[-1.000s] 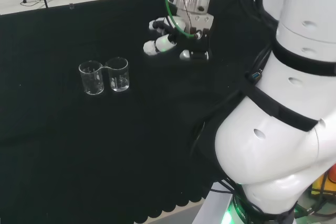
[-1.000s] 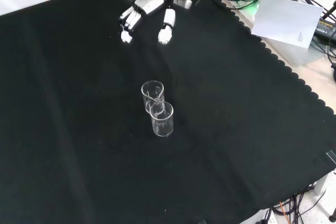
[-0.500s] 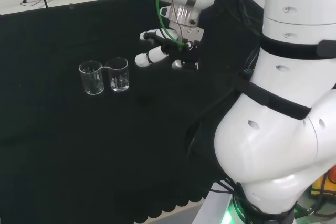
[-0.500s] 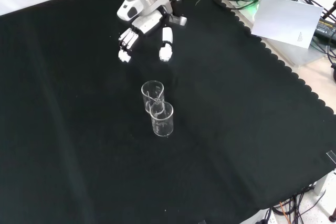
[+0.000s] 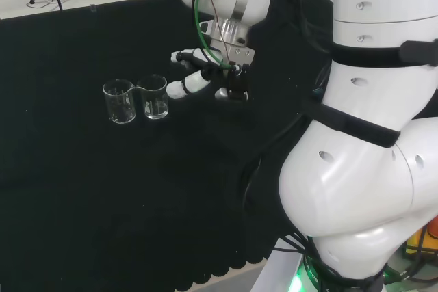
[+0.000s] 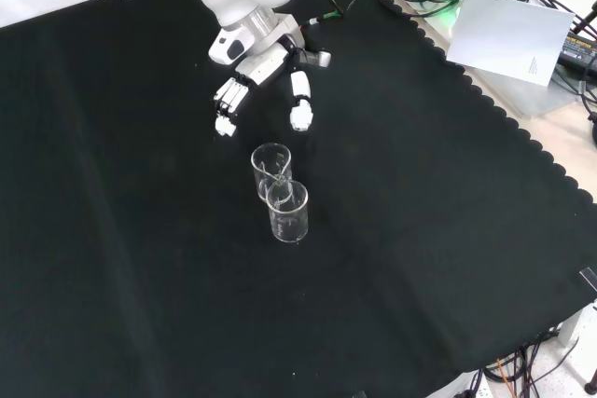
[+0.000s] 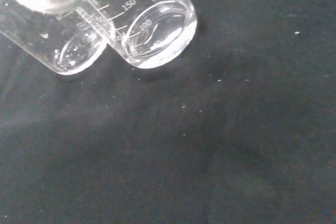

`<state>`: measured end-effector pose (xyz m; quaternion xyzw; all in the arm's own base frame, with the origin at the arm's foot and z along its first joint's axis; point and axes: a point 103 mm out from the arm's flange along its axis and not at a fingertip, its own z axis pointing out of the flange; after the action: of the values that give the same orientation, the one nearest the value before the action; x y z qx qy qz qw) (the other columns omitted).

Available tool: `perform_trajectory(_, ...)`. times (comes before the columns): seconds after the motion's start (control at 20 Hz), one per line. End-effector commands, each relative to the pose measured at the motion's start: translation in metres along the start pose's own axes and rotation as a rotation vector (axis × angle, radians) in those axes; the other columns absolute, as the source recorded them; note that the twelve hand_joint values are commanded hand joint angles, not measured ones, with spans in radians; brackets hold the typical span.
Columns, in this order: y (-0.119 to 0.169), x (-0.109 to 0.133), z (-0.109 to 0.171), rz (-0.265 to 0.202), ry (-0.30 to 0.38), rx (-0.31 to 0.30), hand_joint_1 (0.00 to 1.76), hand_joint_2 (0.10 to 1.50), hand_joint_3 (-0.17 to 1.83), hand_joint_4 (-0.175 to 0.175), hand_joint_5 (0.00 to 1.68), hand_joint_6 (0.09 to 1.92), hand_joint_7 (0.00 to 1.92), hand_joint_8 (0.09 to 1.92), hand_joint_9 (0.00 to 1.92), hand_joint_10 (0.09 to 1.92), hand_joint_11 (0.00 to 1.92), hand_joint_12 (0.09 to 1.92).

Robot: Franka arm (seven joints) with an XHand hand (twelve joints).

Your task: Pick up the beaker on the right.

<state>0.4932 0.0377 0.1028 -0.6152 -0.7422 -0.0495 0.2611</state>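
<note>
1. Now 2 clear beakers touch on the black cloth [image 5: 82, 189]; in the head view the right beaker [image 5: 155, 97] stands beside the left beaker [image 5: 119, 101].
2. Just right of it, the hand [image 5: 205, 76] hovers, fingers spread, grasping nothing.

Two clear beakers stand upright and touching on the desk [image 6: 448, 230]: in the head view the right beaker [image 5: 155, 97] is nearer the hand [image 5: 205, 76], with the left beaker [image 5: 120, 102] just beyond it. A narrow strip of bare black cloth lies between the straight fingers [image 6: 227, 104] and the nearer beaker. Open cloth surrounds the pair on every other side; only the neighbouring beaker blocks the far side.
</note>
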Motion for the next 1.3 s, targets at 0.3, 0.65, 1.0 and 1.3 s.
perform_trajectory(0.3,0.015,0.009,0.019,-0.03,0.031,-0.025,0.78,0.6,0.36,-0.024,0.23,0.09,0.12,0.55,0.25,0.66,0.0,1.24)
perform_trajectory(0.65,0.026,0.01,0.025,-0.059,0.092,-0.03,0.8,0.58,0.38,-0.025,0.25,0.09,0.13,0.56,0.25,0.65,0.0,1.23)
perform_trajectory(1.0,0.034,0.012,0.035,-0.099,0.15,-0.046,0.8,0.56,0.39,-0.02,0.27,0.09,0.13,0.56,0.22,0.64,0.0,1.21)
perform_trajectory(1.3,0.037,0.009,0.044,-0.118,0.197,-0.062,0.8,0.56,0.4,-0.018,0.35,0.09,0.18,0.58,0.25,0.65,0.0,1.2)
